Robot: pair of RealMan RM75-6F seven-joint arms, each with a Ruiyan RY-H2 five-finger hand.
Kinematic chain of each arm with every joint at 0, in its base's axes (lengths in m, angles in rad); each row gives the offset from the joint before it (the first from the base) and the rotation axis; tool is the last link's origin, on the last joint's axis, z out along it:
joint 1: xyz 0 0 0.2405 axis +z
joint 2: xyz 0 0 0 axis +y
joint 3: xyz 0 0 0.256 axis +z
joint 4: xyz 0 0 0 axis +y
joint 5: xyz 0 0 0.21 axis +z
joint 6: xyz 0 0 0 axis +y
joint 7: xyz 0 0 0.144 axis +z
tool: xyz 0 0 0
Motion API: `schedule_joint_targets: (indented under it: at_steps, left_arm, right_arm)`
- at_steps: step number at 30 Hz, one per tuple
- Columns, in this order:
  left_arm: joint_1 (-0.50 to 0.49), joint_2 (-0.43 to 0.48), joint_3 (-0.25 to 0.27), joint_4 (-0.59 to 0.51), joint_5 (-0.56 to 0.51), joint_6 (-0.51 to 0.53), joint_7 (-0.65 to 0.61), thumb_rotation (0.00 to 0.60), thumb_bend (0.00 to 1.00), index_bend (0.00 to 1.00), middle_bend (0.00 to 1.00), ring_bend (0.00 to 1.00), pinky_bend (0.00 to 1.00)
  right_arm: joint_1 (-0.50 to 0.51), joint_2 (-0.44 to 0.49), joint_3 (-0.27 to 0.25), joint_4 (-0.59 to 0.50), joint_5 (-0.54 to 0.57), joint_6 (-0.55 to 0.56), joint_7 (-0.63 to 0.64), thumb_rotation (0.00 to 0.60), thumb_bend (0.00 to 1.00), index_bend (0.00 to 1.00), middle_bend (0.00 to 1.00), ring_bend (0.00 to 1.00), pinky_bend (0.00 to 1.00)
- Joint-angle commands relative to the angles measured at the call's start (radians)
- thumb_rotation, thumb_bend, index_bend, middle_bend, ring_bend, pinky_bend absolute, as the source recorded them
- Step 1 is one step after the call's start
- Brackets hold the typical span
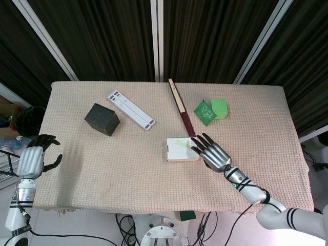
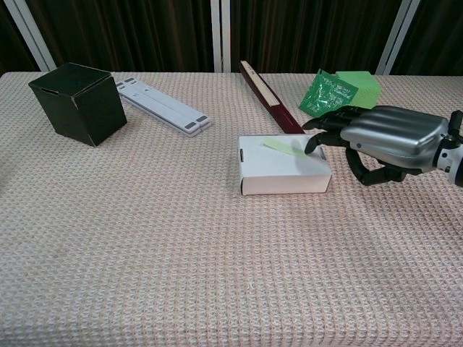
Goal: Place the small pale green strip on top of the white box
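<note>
The white box (image 2: 283, 165) is seen just right of centre in the chest view, flat on the woven beige tablecloth (image 2: 181, 260). The small pale green strip (image 2: 284, 147) is laid on the box's top face, toward its upper right part, running at a slant. In the head view the strip (image 1: 181, 144) is likewise found on the box (image 1: 180, 150), near the frame's centre.

The right hand (image 2: 383, 141) is reached in from the right edge of the chest view, palm down, at the box's right end. Its dark fingertips (image 2: 313, 143) are set down at the right end of the strip; whether the strip is pinched or only touched from above cannot be told. In the head view the right hand (image 1: 211, 152) is seen with fingers spread fanwise over the box's right edge.

The left hand (image 1: 34, 158) is held at the lower left of the head view, off the table's edge, fingers loosely curled and apart, nothing in them.

A black cube (image 2: 78, 102) is noted at upper left of the chest view, a white flat bar (image 2: 163, 105) just beside it to the right, a dark red stick (image 2: 270, 97) at upper centre, and a green packet (image 2: 326, 92) lying against a green block (image 2: 361, 86) at upper right.
</note>
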Motion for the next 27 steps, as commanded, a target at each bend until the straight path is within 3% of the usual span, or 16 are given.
schedule_joint_targets:
  at_steps: [1,11,27]
  left_arm:
    - [0.000,0.001,-0.001,0.000,0.000,0.000,0.000,0.554,0.30,0.40,0.25,0.15,0.23]
    - [0.000,-0.003,-0.001,-0.004,0.000,-0.003,0.003,0.553,0.30,0.40,0.25,0.15,0.23]
    - [-0.005,-0.002,-0.007,-0.011,0.007,-0.002,-0.003,0.555,0.30,0.40,0.25,0.15,0.23]
  right_arm:
    - [-0.004,0.004,0.000,-0.001,-0.018,0.022,0.017,0.559,1.00,0.22,0.00,0.00,0.00]
    - [-0.006,-0.005,-0.019,0.017,-0.028,0.008,0.030,0.556,1.00,0.22,0.00,0.00,0.00]
    - [-0.013,0.005,-0.007,0.012,-0.024,0.029,0.041,0.559,1.00,0.22,0.00,0.00,0.00]
